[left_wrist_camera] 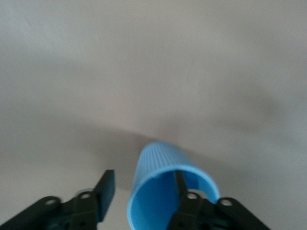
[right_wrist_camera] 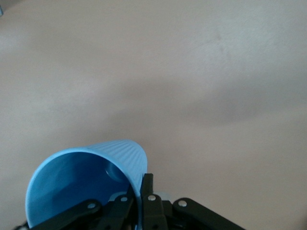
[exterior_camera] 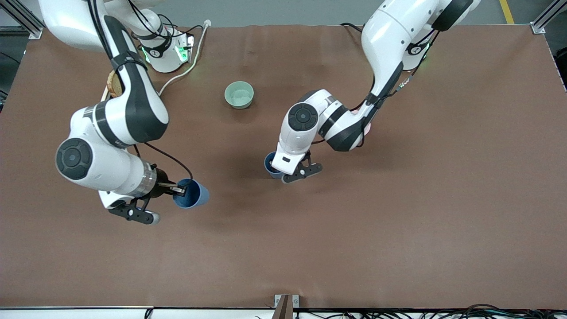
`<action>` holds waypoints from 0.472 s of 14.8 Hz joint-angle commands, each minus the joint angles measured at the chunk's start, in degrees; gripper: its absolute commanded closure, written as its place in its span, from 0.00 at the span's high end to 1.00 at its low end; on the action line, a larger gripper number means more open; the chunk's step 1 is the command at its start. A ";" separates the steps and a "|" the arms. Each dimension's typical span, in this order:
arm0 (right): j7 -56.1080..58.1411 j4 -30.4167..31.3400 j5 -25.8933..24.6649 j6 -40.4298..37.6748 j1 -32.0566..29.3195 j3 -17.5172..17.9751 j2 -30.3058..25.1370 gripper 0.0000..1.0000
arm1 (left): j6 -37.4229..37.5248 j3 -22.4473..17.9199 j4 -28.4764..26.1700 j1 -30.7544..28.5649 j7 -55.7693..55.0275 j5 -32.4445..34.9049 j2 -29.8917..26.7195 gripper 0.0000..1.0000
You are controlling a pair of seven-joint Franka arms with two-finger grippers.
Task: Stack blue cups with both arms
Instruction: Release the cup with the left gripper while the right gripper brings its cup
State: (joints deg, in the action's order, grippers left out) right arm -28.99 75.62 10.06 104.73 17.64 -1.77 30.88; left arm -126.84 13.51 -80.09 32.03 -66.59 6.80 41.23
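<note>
One blue cup (exterior_camera: 191, 195) hangs tilted in my right gripper (exterior_camera: 179, 191), high above the table toward the right arm's end. In the right wrist view the fingers (right_wrist_camera: 148, 189) pinch the cup's (right_wrist_camera: 86, 177) rim wall, one inside and one outside. The other blue cup (exterior_camera: 269, 164) is upright near the table's middle, mostly hidden under my left hand. My left gripper (exterior_camera: 277, 172) is down over it. In the left wrist view the left gripper (left_wrist_camera: 144, 186) is open astride the cup's (left_wrist_camera: 160, 167) wall: one finger (left_wrist_camera: 180, 184) is inside and the other stands clear outside.
A mint-green bowl (exterior_camera: 239, 95) sits farther from the front camera, between the two arms. A pink bowl (exterior_camera: 367, 128) peeks out from under the left arm. A white cable (exterior_camera: 188, 71) runs by the right arm's base. A round tan object (exterior_camera: 114, 84) lies under the right arm.
</note>
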 commanded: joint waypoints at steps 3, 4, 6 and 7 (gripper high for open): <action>-6.50 0.85 0.75 -0.23 7.57 -0.26 -1.96 0.01 | 17.28 -1.12 -1.03 -9.77 15.82 1.91 -18.08 1.00; -7.56 0.94 0.75 -0.14 8.98 -0.26 -1.87 0.01 | 20.72 -1.46 -1.03 -11.80 19.44 1.99 -21.16 1.00; -9.67 1.02 0.75 -0.14 12.93 -0.34 -1.87 0.01 | 25.13 -1.21 -1.12 -16.89 28.48 1.91 -26.70 1.00; -10.63 1.20 0.75 0.03 14.43 -0.34 -1.78 0.01 | 27.85 -1.38 -1.03 -18.31 34.27 2.17 -29.34 1.00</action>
State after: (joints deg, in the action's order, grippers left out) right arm -37.45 75.61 10.17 104.71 29.24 -1.51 30.20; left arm -102.24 11.78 -78.16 16.28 -40.08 8.18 17.66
